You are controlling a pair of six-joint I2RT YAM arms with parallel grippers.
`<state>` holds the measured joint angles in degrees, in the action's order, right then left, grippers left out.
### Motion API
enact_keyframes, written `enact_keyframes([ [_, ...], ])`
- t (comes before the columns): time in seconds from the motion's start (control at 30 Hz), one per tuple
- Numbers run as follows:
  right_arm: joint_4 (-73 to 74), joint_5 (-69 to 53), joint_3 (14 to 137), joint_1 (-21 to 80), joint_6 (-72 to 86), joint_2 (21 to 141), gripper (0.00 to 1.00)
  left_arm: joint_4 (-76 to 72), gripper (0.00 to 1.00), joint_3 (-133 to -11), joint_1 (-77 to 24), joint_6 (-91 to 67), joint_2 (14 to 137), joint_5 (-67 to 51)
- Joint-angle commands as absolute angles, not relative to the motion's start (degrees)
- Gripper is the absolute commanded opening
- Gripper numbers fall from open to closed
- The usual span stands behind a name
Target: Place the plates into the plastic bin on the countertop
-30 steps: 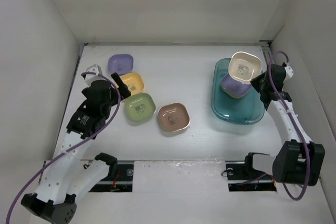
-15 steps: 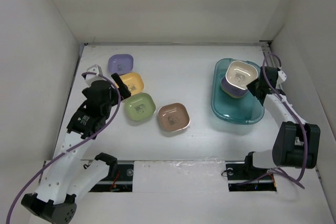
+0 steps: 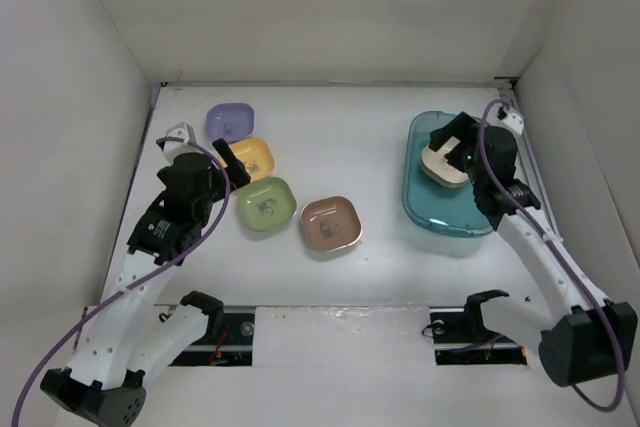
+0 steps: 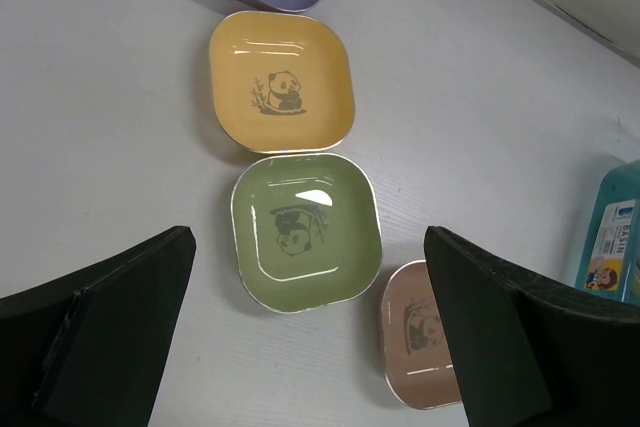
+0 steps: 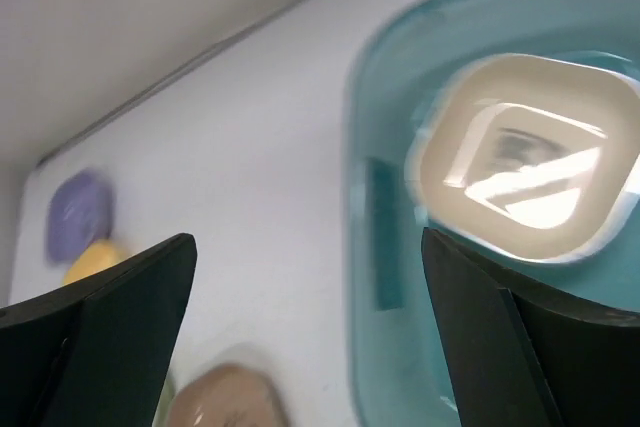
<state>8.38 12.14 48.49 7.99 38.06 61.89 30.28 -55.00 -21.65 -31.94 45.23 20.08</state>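
**Four plates wait left of the bin, nearest the left claw**

The white bench (image 3: 370,137) carries the teal bin (image 3: 450,217) on its right side. The bin's long axis runs from the near edge toward the back wall.

The right claw (image 5: 310,242) hangs over the bin with its jaws wide apart and nothing between them. The left claw (image 4: 308,237) is well to the left of the bin, also spread wide and empty.

A cream plate (image 5: 525,152) lies inside the bin at its far end, open side up. The other four plates sit on the bench left of the bin in a slanted row. The brown plate (image 3: 330,224) is nearest the bin. The green plate (image 3: 265,203), the yellow plate (image 3: 252,158) and the purple plate (image 3: 230,121) follow, each farther left and farther back.

The next move turns on the brown plate. In the left wrist view it lies partly hidden behind the right finger. It faces up and lies flat. Being a rounded square, it has no real long axis, and its sides sit only slightly skewed to the line across the jaws. The right arm is already moving toward it, and a descent to one rim looks enough.
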Motion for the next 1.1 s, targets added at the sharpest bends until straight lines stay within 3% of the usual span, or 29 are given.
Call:
enact_keyframes([
  [0.0,2.89,7.65,53.07,17.99,27.0,61.15,1.0,28.65,1.0,-54.67,-21.53,-31.2,44.65,20.04],
  [0.1,6.05,2.82,56.58,27.4,21.02,66.51,0.97,29.17,1.0,-54.67,-21.53,-32.33,44.65,21.97],
  [0.23,8.78,6.06,59.05,36.72,16.62,79.32,0.94,33.55,1.0,-55.81,-21.53,-37.16,45.35,28.2],
  [0.47,9.07,6.5,61.79,42.88,16.61,93.67,0.86,36.3,1.0,-56.95,-21.53,-39.9,46.58,32.43],
  [0.63,7.74,6.68,60.64,43.51,18.45,97.47,0.81,36.3,1.0,-56.95,-21.53,-39.9,47.11,32.43],
  [0.83,7.73,9.04,57.74,44.12,20.47,100.19,0.47,35.77,1.0,-56.95,-21.53,-38.76,47.11,31.2],
  [0.93,7.73,9.67,56.34,44.12,21.09,100.72,0.39,35.16,1.0,-56.95,-21.53,-38.24,47.11,30.67],
  [1.03,7.73,9.67,55.81,43.07,21.62,100.72,0.26,35.16,1.0,-56.95,-21.53,-38.23,47.11,30.67],
  [1.07,7.73,9.67,55.81,43.07,21.62,100.72,0.15,35.16,1.0,-56.95,-21.53,-38.23,47.11,30.15],
])
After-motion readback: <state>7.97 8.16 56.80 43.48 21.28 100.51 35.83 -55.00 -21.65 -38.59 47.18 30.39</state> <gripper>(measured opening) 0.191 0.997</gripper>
